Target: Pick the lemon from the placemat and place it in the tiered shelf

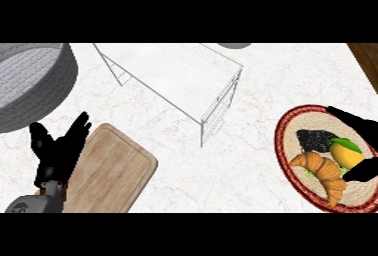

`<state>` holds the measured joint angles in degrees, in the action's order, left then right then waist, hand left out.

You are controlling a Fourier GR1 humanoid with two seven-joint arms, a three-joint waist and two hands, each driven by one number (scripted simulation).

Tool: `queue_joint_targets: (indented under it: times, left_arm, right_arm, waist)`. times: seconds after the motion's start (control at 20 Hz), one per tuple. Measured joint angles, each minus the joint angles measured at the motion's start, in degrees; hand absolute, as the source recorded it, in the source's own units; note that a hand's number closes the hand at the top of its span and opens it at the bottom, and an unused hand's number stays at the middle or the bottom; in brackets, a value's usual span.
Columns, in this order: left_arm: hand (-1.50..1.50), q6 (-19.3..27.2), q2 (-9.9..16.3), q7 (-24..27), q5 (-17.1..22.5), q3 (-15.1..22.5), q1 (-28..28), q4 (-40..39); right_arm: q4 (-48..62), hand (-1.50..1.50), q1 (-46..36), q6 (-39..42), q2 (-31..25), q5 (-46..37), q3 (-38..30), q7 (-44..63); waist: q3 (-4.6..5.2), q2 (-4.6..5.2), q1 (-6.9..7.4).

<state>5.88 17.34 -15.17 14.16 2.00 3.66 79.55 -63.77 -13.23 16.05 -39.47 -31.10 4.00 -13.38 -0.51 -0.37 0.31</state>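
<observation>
Fingers (353,121) of right hand (367,150) apart around lemon (347,155), long axis upright on placemat (295,125).

The lemon (347,154) is yellow with a green leaf at its upper edge, and it lies on the round placemat (291,124) — a beige woven disc with a dark red rim. It sits right between the upper and lower parts of the right hand (363,127), which bracket it from the right; whether they touch it cannot be told. The tiered shelf (193,80) is a white wire rack with a pale flat top — it stands upright, well apart from that hand, up and to its left.
</observation>
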Motion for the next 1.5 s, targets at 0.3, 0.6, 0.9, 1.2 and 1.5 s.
queue_joint_targets:
  times: [0.3, 0.6, 0.9, 1.2, 1.5]
  left_arm:
    - [0.00, -0.50, -0.65, 1.13, -0.86, -0.27, 0.23, -0.59]
    - [0.00, -1.42, -0.86, 0.70, -0.74, -1.57, 0.21, -0.94]
    - [0.00, -0.77, -1.14, -0.15, -1.80, -1.56, -0.37, 0.60]
    - [0.00, -0.96, -1.15, -0.70, -1.90, -1.26, 0.60, 1.05]
    - [0.00, -1.47, -1.57, -1.65, -2.03, -0.30, 1.29, 0.44]
  right_arm:
    - [0.63, 1.50, -0.54, 0.96, -0.54, -6.40, 5.67, -4.40]
    - [1.11, 1.50, 0.06, 1.68, 0.01, -7.24, 5.38, -10.01]
    - [-3.33, 1.50, 0.67, 0.65, 6.56, -7.55, 4.71, -2.06]
    - [-5.74, 1.50, -3.08, -1.63, 17.71, -8.72, 3.41, 15.36]
    - [-10.72, 1.50, -9.68, -10.85, 31.48, -11.53, 3.56, 31.43]
  waist:
    - [0.19, -0.18, 0.20]
    - [0.48, -0.46, -0.15]
    - [1.19, -0.68, -0.47]
    - [2.07, -0.76, 0.95]
    - [1.52, -1.24, 2.27]
